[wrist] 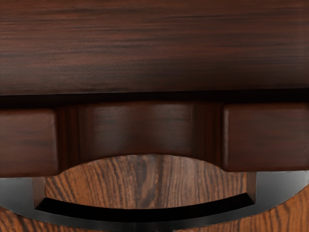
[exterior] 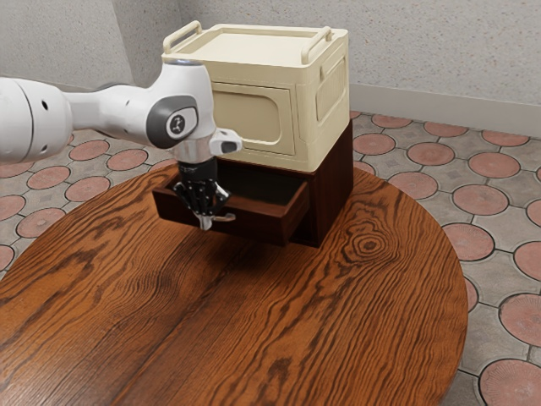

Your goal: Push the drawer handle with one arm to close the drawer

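My gripper (exterior: 205, 222) points down at the front of the dark brown drawer (exterior: 262, 222) in the exterior view, by the silver handle (exterior: 226, 217). The drawer stands partly pulled out of its dark cabinet (exterior: 336, 182), its inside visible from above. In the wrist view, the drawer's front edge (wrist: 140, 128) runs across below my hand, with a curved notch in its middle. The bowed grey handle (wrist: 282, 193) stands out from that front, with table wood showing through its gap. Whether my gripper is open or shut is hard to make out.
A cream storage box (exterior: 254, 85) with two raised handles sits on top of the cabinet. Both stand toward the far side of a round wooden table (exterior: 279, 330). Tiled floor (exterior: 499, 220) surrounds the table, and a wall (exterior: 439, 51) rises behind.
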